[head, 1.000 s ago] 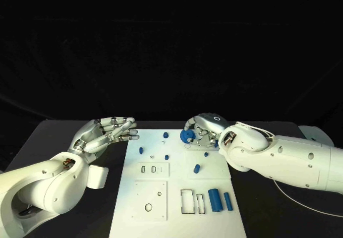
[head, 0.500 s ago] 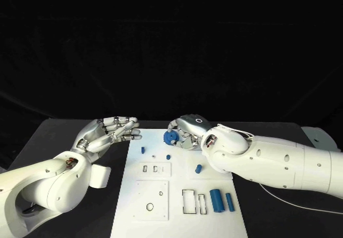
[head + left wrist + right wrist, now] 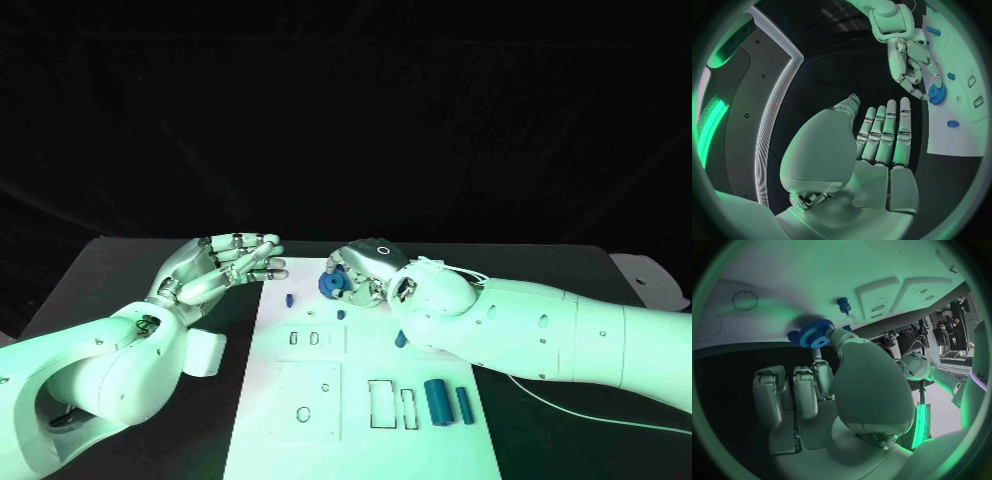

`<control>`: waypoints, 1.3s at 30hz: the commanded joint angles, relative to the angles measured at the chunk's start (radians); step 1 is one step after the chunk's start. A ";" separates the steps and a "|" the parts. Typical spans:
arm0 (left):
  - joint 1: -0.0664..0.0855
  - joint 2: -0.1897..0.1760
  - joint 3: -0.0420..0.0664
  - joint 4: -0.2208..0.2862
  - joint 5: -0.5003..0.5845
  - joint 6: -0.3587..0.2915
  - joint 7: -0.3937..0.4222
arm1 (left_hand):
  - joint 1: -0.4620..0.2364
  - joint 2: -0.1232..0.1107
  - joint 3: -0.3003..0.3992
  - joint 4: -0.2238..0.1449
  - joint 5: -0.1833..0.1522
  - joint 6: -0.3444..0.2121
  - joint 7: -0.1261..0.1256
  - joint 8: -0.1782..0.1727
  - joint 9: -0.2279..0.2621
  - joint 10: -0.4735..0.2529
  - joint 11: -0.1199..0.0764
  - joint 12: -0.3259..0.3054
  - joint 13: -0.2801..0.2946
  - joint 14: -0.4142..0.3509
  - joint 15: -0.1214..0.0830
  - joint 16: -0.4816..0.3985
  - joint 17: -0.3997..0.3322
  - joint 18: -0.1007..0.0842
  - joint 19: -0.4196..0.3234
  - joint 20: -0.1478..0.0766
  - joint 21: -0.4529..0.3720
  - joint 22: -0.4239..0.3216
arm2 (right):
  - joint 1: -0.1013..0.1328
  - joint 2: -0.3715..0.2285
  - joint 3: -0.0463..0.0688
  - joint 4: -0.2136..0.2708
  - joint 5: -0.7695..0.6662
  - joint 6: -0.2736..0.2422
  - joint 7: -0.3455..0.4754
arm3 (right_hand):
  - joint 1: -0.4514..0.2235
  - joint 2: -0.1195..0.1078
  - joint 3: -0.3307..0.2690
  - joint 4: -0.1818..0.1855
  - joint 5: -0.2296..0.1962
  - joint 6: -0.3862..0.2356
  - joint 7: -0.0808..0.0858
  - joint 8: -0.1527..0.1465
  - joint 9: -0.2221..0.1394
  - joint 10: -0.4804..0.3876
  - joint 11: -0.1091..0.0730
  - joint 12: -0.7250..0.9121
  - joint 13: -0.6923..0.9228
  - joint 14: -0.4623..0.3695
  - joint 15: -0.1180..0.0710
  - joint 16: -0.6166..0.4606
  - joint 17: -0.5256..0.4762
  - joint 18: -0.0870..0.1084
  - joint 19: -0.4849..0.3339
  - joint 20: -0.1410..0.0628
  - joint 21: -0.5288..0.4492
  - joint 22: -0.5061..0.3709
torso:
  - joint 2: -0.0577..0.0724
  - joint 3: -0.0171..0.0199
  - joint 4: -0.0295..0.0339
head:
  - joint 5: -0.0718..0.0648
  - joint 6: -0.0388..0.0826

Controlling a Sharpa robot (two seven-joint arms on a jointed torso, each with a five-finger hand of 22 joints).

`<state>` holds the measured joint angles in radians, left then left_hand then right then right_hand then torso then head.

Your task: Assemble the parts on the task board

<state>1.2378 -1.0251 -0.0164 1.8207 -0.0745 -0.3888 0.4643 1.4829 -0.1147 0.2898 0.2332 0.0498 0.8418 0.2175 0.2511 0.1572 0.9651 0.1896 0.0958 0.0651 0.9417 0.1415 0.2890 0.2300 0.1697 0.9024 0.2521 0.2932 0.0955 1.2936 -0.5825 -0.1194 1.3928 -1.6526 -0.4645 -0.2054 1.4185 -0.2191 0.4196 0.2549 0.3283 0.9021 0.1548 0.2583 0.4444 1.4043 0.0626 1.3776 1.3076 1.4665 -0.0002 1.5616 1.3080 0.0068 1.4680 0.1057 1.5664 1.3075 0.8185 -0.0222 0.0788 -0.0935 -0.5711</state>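
My right hand [image 3: 368, 268] hovers over the far left part of the white task board [image 3: 361, 425] and pinches a blue gear [image 3: 333, 281] between thumb and fingertips. The same gear [image 3: 814, 336] shows at my fingertips in the right wrist view, close above the board [image 3: 786, 280] and beside a small blue peg [image 3: 842, 304]. My left hand [image 3: 231, 262] is held just off the board's far left corner, fingers stretched out side by side, nothing in it. From the left wrist, my left hand [image 3: 879, 145] faces the right hand [image 3: 911, 65] and the gear [image 3: 936, 93].
Small blue pegs [image 3: 289, 298] [image 3: 340, 314] [image 3: 401, 339] stand on the board's far half. Two blue cylinders [image 3: 436, 398] [image 3: 463, 403] lie near its front right, next to rectangular slots [image 3: 378, 405]. A square plate with a round hole [image 3: 304, 413] is at front left.
My right hand has carried the gear leftwards across the board's far end, closer to my left hand. The left hand has stayed almost still.
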 commanded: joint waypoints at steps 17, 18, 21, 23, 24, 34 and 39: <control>0.001 0.002 0.001 0.002 0.002 0.021 0.001 | -0.006 -0.003 0.005 -0.001 0.001 -0.006 0.026 -0.005 -0.001 0.002 0.003 -0.008 0.000 0.003 0.006 -0.004 0.002 0.014 0.007 0.000 -0.006 -0.001 | -0.008 0.044 -0.002 -0.059 -0.012 0.032 -0.028 | -0.065 -0.015 0.026 -0.006 -0.100 -0.054 0.016 -0.033 -0.015 -0.029 0.022 -0.035 0.062 0.101 0.011 0.004 0.249 -0.007 0.103 0.009 0.004 0.263 | -0.001 0.0012 -0.0020 | 0.000 -0.002; 0.001 0.002 0.001 0.002 0.002 0.021 0.001 | -0.006 -0.003 0.005 -0.001 0.001 -0.006 0.026 -0.005 -0.002 0.002 0.004 -0.009 0.000 0.003 0.006 -0.005 0.002 0.014 0.007 0.000 -0.007 -0.002 | -0.008 0.044 -0.002 -0.059 -0.012 0.032 -0.029 | -0.069 -0.015 0.025 -0.006 -0.105 -0.059 0.017 -0.036 -0.016 -0.030 0.024 -0.036 0.061 0.101 0.013 0.004 0.250 -0.007 0.103 0.011 0.004 0.263 | -0.001 0.0011 -0.0022 | -0.001 -0.002; 0.001 0.002 0.001 0.002 0.002 0.021 0.000 | -0.006 -0.003 0.005 -0.001 0.001 -0.006 0.026 -0.005 -0.002 0.002 0.004 -0.009 0.000 0.003 0.006 -0.005 0.002 0.014 0.007 0.000 -0.007 -0.002 | -0.008 0.043 -0.003 -0.063 -0.010 0.035 -0.031 | -0.083 -0.015 0.020 -0.001 -0.112 -0.064 0.019 -0.042 -0.018 -0.033 0.026 -0.038 0.059 0.101 0.015 0.004 0.250 -0.007 0.103 0.013 0.004 0.263 | -0.002 0.0011 -0.0027 | -0.001 -0.002; 0.001 0.001 0.001 0.002 0.002 0.021 0.000 | -0.006 -0.003 0.005 -0.001 0.001 -0.006 0.026 -0.005 -0.002 0.002 0.004 -0.009 0.000 0.003 0.006 -0.005 0.002 0.014 0.007 0.000 -0.007 -0.002 | -0.008 0.042 -0.003 -0.064 -0.008 0.035 -0.030 | -0.092 -0.016 0.016 0.003 -0.115 -0.067 0.020 -0.045 -0.019 -0.034 0.027 -0.039 0.058 0.101 0.016 0.005 0.251 -0.007 0.103 0.015 0.004 0.263 | -0.002 0.0010 -0.0025 | -0.002 -0.003; 0.001 0.001 0.001 0.002 0.002 0.021 0.000 | -0.006 -0.003 0.005 -0.001 0.001 -0.006 0.026 -0.005 -0.002 0.002 0.004 -0.009 0.000 0.003 0.006 -0.005 0.002 0.014 0.007 0.000 -0.007 -0.002 | -0.008 0.042 -0.003 -0.064 -0.007 0.036 -0.029 | -0.096 -0.016 0.015 0.004 -0.116 -0.068 0.020 -0.046 -0.019 -0.035 0.028 -0.040 0.058 0.102 0.017 0.005 0.252 -0.007 0.103 0.015 0.004 0.263 | -0.002 0.0010 -0.0025 | -0.002 -0.003; 0.001 0.000 0.001 0.002 0.002 0.021 -0.001 | -0.007 -0.003 0.005 -0.001 0.001 -0.006 0.026 -0.006 -0.002 0.001 0.004 -0.009 0.000 0.003 0.006 -0.005 0.003 0.014 0.007 0.000 -0.007 -0.002 | -0.008 0.027 -0.003 -0.052 0.016 0.078 -0.023 | -0.245 0.024 -0.078 0.037 -0.125 -0.053 0.017 -0.053 -0.018 -0.027 0.027 -0.029 0.066 0.104 0.018 0.009 0.261 -0.007 0.103 0.018 0.004 0.263 | -0.002 0.0012 -0.0030 | 0.000 -0.003; 0.001 -0.002 0.001 0.003 0.002 0.020 -0.001 | -0.007 -0.003 0.005 0.000 0.001 -0.006 0.026 -0.006 -0.002 0.001 0.004 -0.010 0.000 0.002 0.006 -0.006 0.003 0.014 0.007 0.000 -0.008 -0.003 | -0.008 0.019 -0.003 -0.052 0.032 0.113 -0.025 | -0.313 0.056 -0.103 0.039 -0.111 -0.043 0.014 -0.053 -0.016 -0.021 0.025 -0.022 0.072 0.104 0.016 0.009 0.263 -0.007 0.103 0.017 0.004 0.263 | -0.001 0.0014 -0.0036 | 0.000 -0.003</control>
<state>1.2379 -1.0272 -0.0164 1.8209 -0.0744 -0.3856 0.4587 1.4829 -0.1147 0.2898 0.2332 0.0498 0.8418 0.2175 0.2512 0.1564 0.9651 0.1897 0.0892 0.0650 0.9417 0.1415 0.2891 0.2316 0.1697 0.9024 0.2521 0.2893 0.0938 1.2859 -0.5622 -0.1216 1.3395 -1.6348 -0.4073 -0.2244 1.1129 -0.1603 0.3223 0.2940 0.2129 0.8537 0.1684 0.2065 0.4275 1.3776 0.0892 1.3529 1.3073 1.4666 0.0144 1.5655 1.3075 0.0069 1.4644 0.1167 1.5664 1.3080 0.8167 -0.0207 0.0754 -0.0934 -0.5735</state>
